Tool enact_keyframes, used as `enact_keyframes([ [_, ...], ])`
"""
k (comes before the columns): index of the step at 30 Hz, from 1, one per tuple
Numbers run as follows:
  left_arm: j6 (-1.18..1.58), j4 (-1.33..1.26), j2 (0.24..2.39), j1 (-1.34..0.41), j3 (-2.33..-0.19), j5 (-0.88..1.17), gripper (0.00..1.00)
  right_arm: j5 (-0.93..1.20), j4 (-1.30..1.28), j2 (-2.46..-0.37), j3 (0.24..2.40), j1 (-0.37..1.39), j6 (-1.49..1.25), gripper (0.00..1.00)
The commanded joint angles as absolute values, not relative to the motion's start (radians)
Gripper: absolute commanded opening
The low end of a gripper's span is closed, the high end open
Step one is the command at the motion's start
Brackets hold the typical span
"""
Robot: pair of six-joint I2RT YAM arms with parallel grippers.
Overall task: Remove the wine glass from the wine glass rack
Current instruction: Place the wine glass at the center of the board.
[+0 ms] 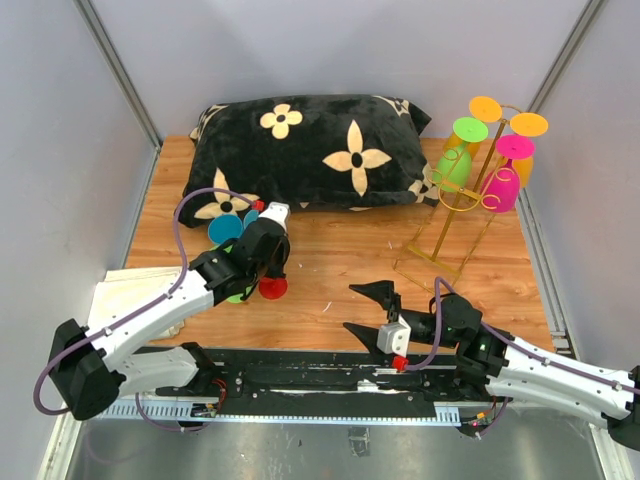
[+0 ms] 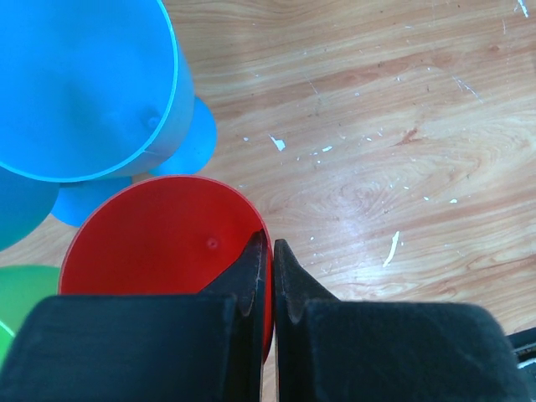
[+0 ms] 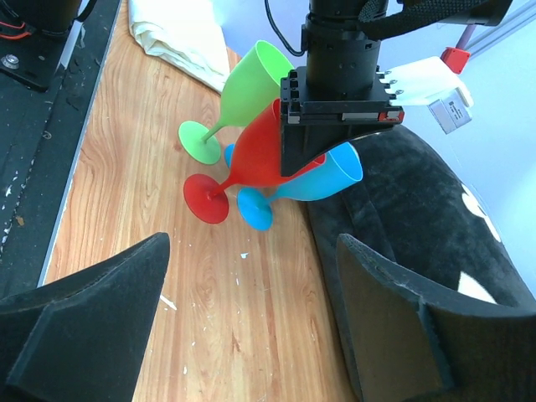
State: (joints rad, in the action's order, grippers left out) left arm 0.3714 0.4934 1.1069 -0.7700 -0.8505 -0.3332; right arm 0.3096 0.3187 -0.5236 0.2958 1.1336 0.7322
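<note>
Plainly, the rack (image 1: 462, 197) stood on the wooden table (image 1: 330, 270), close to its right rear corner, with its wire base just short of the right edge. A lime glass (image 1: 455, 168) and a pink glass (image 1: 503, 185) hung bowl-down from its hooks, and two orange feet showed above them.

Well to the left of the rack, the left claw (image 2: 270, 251) was pinched narrow on the rim of the red glass (image 2: 159, 243), one finger inside the bowl and one outside. That glass was tilted, its foot low at the wood. Two blue glasses stood upright beside it on the side toward the pillow (image 1: 320, 150), and a green glass (image 3: 247, 84) stood upright beside it on the side away from the rack.

Nearer the table's front edge than the rack, the right claw (image 1: 365, 310) was spread wide, holding and touching nothing, with bare wood under it.

A small grey label sat on the white part (image 3: 427, 79) of the left wrist; its print was too small to read.

Between the rack and the four loose glasses ran an open strip of wood, bounded at the rear by the black flowered pillow. Far from the rack, a white cloth (image 1: 130, 285) lay at the table's left edge. Grey walls closed in tight behind and beside the rack.
</note>
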Motion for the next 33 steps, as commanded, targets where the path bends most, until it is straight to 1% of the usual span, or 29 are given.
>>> enact_keyframes([
  [1,0.375,0.491,1.145,-0.775,-0.856,-0.351,0.01,0.304,0.366,-0.531,0.289,1.129,0.716,0.81],
  [7,0.372,0.527,1.175,-0.775,-0.862,-0.36,0.01,0.297,0.327,-0.536,0.301,1.129,0.718,0.83],
  [24,0.386,0.579,1.147,-0.775,-0.893,-0.376,0.14,0.288,0.311,-0.519,0.299,1.129,0.719,0.84],
  [29,0.392,0.601,1.141,-0.775,-0.902,-0.392,0.14,0.288,0.304,-0.523,0.301,1.129,0.72,0.83],
  [33,0.392,0.601,1.137,-0.775,-0.908,-0.389,0.22,0.288,0.3,-0.525,0.302,1.129,0.721,0.84],
])
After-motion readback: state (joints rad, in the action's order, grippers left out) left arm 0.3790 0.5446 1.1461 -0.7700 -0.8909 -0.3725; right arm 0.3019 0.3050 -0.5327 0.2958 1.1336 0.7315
